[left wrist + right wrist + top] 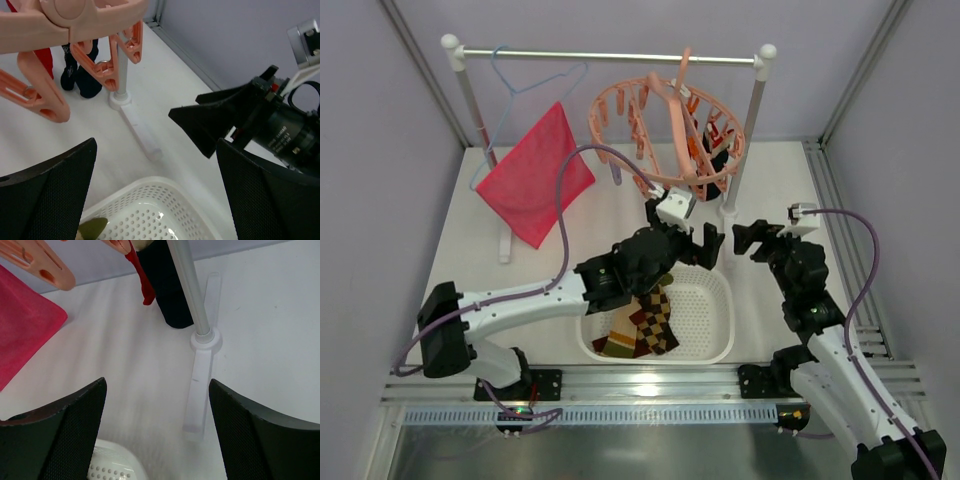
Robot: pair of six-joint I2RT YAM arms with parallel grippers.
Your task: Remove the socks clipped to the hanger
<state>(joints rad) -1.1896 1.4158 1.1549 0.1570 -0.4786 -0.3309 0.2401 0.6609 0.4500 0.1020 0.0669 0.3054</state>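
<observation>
The salmon-pink ring hanger [665,130] hangs from the rail at the back. A navy sock [712,165] and a red sock [693,150] are still clipped to its right side. They also show in the left wrist view, navy [85,75] and red [45,62], and in the right wrist view, dark [167,285] and red [141,277]. Brown argyle socks [645,325] lie in the white basket [710,345]. My left gripper [705,245] is open and empty over the basket's far edge. My right gripper [748,240] is open and empty, facing it.
A pink-red cloth [533,180] hangs on a light-blue wire hanger [525,80] at the left of the rail. The rack's right pole [745,140] and its foot [200,375] stand just beyond both grippers. A slotted rail runs along the table's right edge [840,230].
</observation>
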